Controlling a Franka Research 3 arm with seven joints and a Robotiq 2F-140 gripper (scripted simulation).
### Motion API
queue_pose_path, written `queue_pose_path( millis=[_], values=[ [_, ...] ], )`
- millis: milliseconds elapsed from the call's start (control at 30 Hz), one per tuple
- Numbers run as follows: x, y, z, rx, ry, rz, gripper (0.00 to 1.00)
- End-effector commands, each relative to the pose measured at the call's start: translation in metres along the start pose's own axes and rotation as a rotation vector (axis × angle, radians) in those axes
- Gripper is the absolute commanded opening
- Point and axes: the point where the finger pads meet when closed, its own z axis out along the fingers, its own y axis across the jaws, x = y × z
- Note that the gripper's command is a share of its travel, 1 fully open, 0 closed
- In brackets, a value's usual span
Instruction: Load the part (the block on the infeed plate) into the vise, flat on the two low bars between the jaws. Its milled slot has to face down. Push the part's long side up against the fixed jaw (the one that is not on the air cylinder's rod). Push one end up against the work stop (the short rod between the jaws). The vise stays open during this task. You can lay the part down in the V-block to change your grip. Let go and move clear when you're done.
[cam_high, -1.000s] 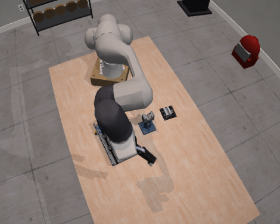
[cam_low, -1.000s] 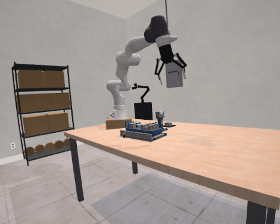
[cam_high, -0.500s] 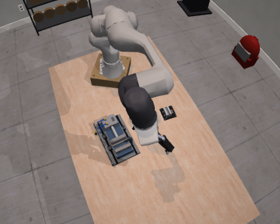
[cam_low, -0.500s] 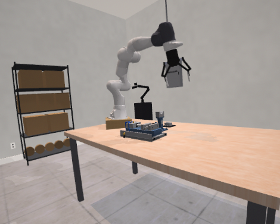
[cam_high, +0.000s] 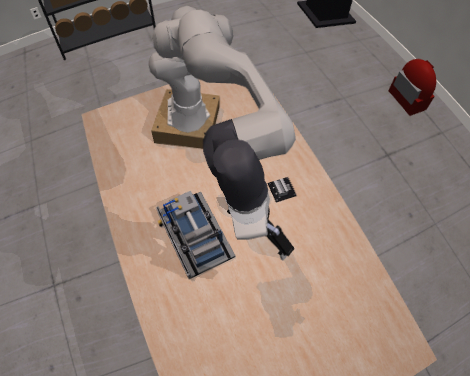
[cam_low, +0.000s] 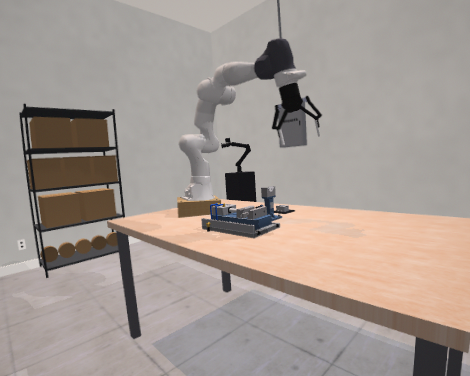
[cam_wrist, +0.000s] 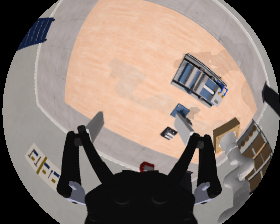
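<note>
The tool (cam_low: 296, 121) hangs high above the table (cam_low: 350, 250) with its fingers spread wide and nothing between them. Far below it and a little toward the arm's base, the part (cam_high: 281, 187) lies on the infeed plate (cam_high: 291, 194), with the vise (cam_high: 196, 232) well apart. The step in hand looks like the approach: it should centre over the part, line the fingers across its narrow width and descend straight before closing.

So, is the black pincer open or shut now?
Open and empty: the black pincer hangs high above the table with fingers spread wide.
</note>
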Motion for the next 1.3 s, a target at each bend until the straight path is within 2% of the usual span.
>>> queue_pose_path(
  millis=[0, 333, 367, 1000, 1033, 1267],
  values=[
    [0.000, -0.002, 0.000, 0.006, 0.003, 0.030, 1.00],
    [0.000, -0.002, 0.000, 0.006, 0.003, 0.030, 1.00],
    [-0.027, -0.002, 0.007, -0.003, 0.000, 0.063, 1.00],
    [-0.027, -0.002, 0.007, -0.003, 0.000, 0.063, 1.00],
    [-0.054, -0.001, 0.015, -0.014, -0.002, 0.095, 1.00],
    [-0.054, -0.001, 0.015, -0.014, -0.002, 0.095, 1.00]
  ],
)
